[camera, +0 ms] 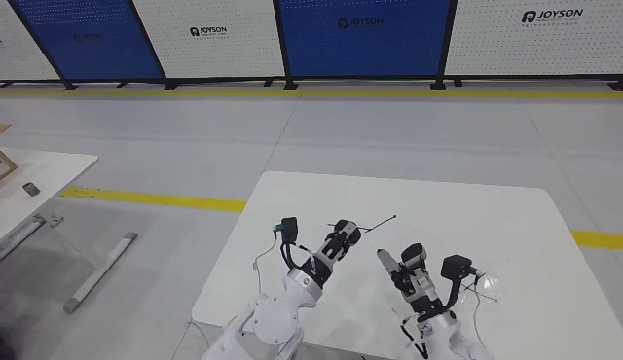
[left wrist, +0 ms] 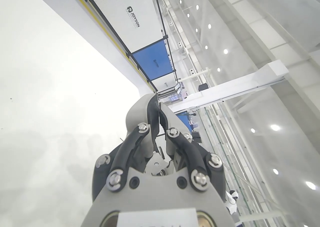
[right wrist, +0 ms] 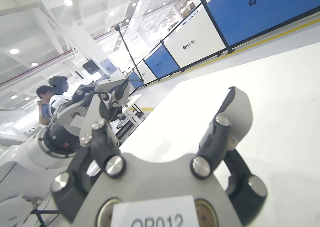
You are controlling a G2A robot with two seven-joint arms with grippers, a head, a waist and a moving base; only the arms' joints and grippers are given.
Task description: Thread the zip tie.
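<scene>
A thin black zip tie [camera: 376, 224] sticks out over the white table [camera: 467, 214], and my left gripper [camera: 343, 231] is shut on one end of it. In the left wrist view the fingertips [left wrist: 158, 104] are pressed together, with the thin strap [left wrist: 160, 135] crossing between the fingers. My right gripper [camera: 399, 256] stands open just to the right of the left one, holding nothing. From the right wrist view, its own finger [right wrist: 235, 105] rises over the table, and the left gripper [right wrist: 117, 90] is close by, with the zip tie [right wrist: 127, 50] pointing up from it.
The table's front-left edge [camera: 229, 263] runs close beside the left arm. Thin wires and a small clear item [camera: 487, 284] lie by the right arm. A second table [camera: 44, 175] stands far left across the floor. Blue and white partition panels [camera: 360, 24] line the back.
</scene>
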